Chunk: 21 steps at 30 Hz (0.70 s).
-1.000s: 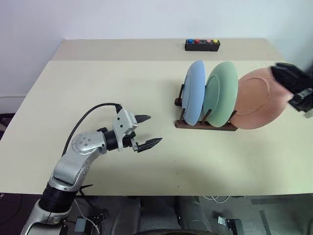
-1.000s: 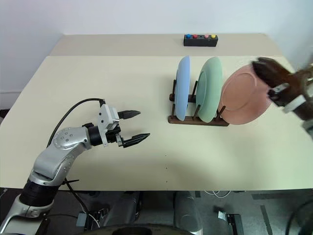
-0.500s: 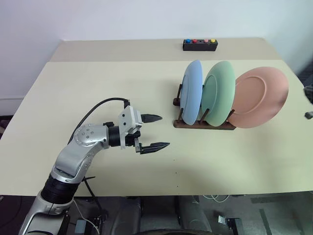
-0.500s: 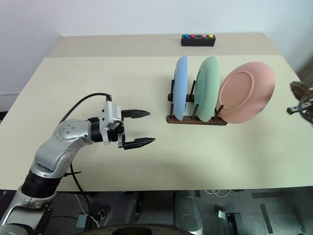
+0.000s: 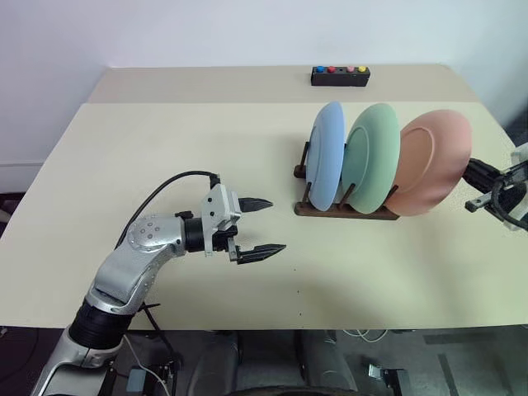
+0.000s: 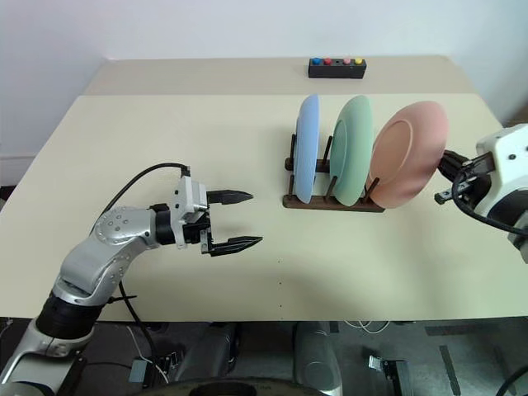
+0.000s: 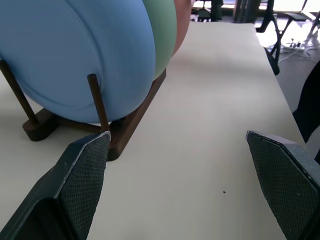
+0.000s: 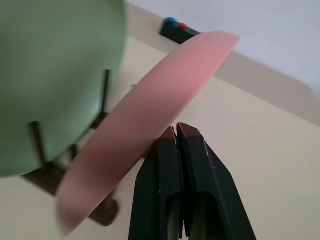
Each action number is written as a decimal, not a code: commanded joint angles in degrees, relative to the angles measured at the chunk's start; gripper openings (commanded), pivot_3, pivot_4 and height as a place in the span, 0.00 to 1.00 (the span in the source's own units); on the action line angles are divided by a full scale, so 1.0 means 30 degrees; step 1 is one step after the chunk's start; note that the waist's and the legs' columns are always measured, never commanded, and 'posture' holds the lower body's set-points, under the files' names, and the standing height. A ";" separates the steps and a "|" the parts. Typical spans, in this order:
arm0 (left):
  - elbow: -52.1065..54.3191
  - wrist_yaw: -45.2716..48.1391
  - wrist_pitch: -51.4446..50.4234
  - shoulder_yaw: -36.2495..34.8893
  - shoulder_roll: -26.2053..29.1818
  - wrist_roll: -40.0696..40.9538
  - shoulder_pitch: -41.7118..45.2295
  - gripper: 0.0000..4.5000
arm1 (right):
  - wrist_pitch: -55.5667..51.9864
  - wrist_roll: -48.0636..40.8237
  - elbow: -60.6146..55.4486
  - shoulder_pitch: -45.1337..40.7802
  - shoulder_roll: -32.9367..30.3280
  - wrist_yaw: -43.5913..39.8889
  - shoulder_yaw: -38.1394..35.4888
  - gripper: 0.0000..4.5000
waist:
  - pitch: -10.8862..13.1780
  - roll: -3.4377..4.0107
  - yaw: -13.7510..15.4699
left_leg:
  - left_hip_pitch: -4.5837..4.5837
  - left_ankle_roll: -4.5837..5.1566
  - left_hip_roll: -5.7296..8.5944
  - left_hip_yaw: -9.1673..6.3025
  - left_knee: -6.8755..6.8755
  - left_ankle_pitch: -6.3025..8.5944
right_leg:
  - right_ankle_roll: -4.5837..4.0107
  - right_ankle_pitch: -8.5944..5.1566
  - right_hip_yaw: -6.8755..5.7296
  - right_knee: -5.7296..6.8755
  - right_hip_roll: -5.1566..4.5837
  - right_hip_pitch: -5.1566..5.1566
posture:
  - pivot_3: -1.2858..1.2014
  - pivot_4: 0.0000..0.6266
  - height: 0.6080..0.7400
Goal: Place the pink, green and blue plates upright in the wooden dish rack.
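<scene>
The blue plate (image 5: 328, 157) and the green plate (image 5: 373, 157) stand upright between the pegs of the wooden dish rack (image 5: 346, 211). At the rack's right end the pink plate (image 5: 429, 161) leans away from the green one, its top tilted right. My right gripper (image 6: 445, 177) is shut, and its tips (image 8: 175, 131) sit at the pink plate's (image 8: 145, 125) back face, low on the right side; nothing is between the fingers. Left of the rack, my left gripper (image 5: 277, 224) hovers open over the table, pointing at the blue plate (image 7: 75, 55), and holds nothing.
A small black box with coloured buttons (image 5: 340, 76) lies near the far edge of the beige table (image 5: 206, 148). The table's right edge runs close behind my right gripper.
My right gripper has come down from the pink plate's upper rim to its lower right side, passing out of sight on the way. The pink plate now stands steeper. My left gripper has barely moved.
</scene>
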State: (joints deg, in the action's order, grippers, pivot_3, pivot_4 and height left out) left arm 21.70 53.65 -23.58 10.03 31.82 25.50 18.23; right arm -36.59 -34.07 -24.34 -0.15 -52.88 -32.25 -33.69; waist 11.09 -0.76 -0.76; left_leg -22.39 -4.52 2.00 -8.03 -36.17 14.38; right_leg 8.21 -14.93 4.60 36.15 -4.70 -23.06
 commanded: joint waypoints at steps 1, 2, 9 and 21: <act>0.0797 -0.0092 0.0008 -0.0194 0.0123 0.0051 -0.0064 1.00 | -0.0117 -0.0537 -0.1302 -0.0011 0.0086 -0.0390 -0.0651 0.01 | 0.0000 0.0000 -0.0006 | 0.0000 0.0000 0.0000 0.0001 0.0000 0.0000 | 0.0000 0.0000 -0.0001 0.0000 0.0000 0.0000 | 0.52 0.24 1.00; 0.0785 -0.0104 0.0016 -0.0177 0.0127 0.0040 -0.0052 1.00 | -0.0137 -0.0548 -0.1349 0.0005 0.0107 -0.0449 -0.0672 0.01 | 0.0000 0.0000 -0.0004 | 0.0000 0.0000 0.0000 0.0001 -0.0001 0.0000 | 0.0000 0.0000 -0.0001 0.0000 0.0000 0.0000 | 0.52 0.24 1.00; 0.0716 -0.0227 0.0106 -0.0169 0.0126 -0.0093 -0.0091 1.00 | -0.0053 0.0091 -0.0922 0.0365 0.0035 -0.0569 -0.1002 0.01 | 0.0000 0.0000 -0.0003 | 0.0000 0.0000 0.0000 0.0001 -0.0002 0.0000 | 0.0000 0.0000 -0.0001 0.0000 0.0000 0.0000 | 0.52 0.24 1.00; -0.3238 -0.2486 0.2218 -0.2347 0.0567 -0.2457 -0.0419 1.00 | 0.3318 0.1780 0.2477 0.3811 0.1860 -0.2610 -0.2950 0.01 | -0.0003 -0.0001 -0.0049 | 0.0022 0.0001 0.0000 0.0002 0.0002 0.0001 | 0.0002 -0.0001 -0.0003 -0.0003 0.0002 0.0022 | 0.52 0.24 1.00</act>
State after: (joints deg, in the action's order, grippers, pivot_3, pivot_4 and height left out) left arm 12.92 47.09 -19.25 4.81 33.29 19.47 17.33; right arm -29.72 -28.36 -17.11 11.28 -47.88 -38.72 -40.60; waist 11.08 -0.76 -0.90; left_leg -22.32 -4.52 2.00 -8.02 -36.16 14.39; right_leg 8.22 -14.94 4.60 36.14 -4.69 -22.99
